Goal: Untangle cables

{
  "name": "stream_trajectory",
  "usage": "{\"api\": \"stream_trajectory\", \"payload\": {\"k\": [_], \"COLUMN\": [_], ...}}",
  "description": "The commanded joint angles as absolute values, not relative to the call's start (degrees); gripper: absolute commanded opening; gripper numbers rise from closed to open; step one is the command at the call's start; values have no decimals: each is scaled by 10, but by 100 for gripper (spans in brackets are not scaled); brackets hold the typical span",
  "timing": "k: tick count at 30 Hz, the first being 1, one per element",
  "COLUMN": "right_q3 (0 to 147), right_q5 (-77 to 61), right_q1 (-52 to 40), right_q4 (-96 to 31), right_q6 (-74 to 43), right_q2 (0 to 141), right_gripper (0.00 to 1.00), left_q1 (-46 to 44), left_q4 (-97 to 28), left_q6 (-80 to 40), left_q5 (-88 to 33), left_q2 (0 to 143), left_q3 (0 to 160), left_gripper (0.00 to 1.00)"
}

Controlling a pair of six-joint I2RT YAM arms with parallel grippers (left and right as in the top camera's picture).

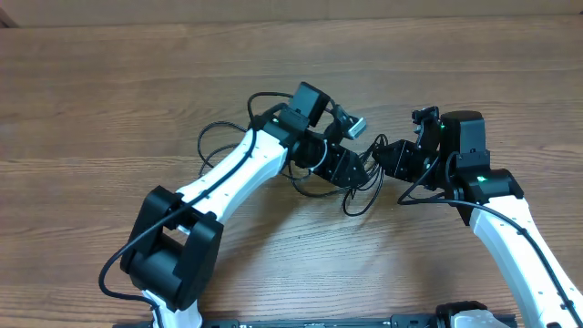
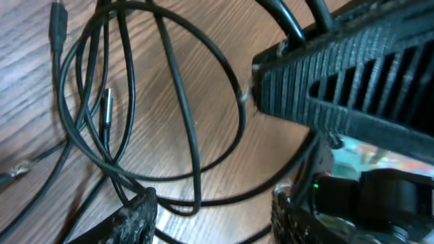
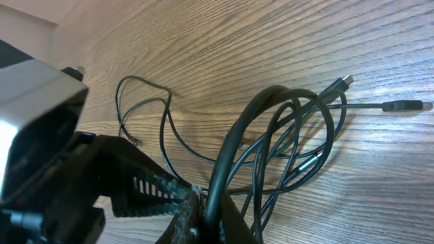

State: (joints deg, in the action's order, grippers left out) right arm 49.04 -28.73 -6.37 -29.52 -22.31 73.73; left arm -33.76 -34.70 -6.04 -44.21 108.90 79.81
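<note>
Where the cables [image 3: 218,163] loop, brown wood-grain table [image 1: 109,82] shows beneath.

One table [image 1: 109,91], one left arm [image 1: 237,169], one right arm [image 1: 510,219], one tangle of cables [image 3: 230,146], strands uncountable.

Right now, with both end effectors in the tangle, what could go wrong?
1. The right end effector is shut on several strands of the cables at once; pulling may tighten loops rather than free one.
2. The left end effector sits open right beside it, the right one's ribbed finger filling much of the left wrist view; they could collide.
3. A loose plug could catch in a loop if dragged.
</note>
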Motion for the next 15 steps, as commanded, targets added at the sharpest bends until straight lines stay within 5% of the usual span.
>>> {"api": "stream_trajectory", "payload": {"k": [1,15], "right_q3": [509,509], "right_q5": [-297,-297], "right_q1": [-64,-64], "right_q4": [-290,-290], "right_q6": [-225,-225], "right_q2": [737,737], "right_gripper": [4,4], "left_q1": [-354,-365], "left_q4": [-343,-325], "left_q6": [-90,-95], "left_q5": [-381,-313], "left_q2": [1094,1094], "left_q3": [808,808], "left_gripper": [53,49]}}
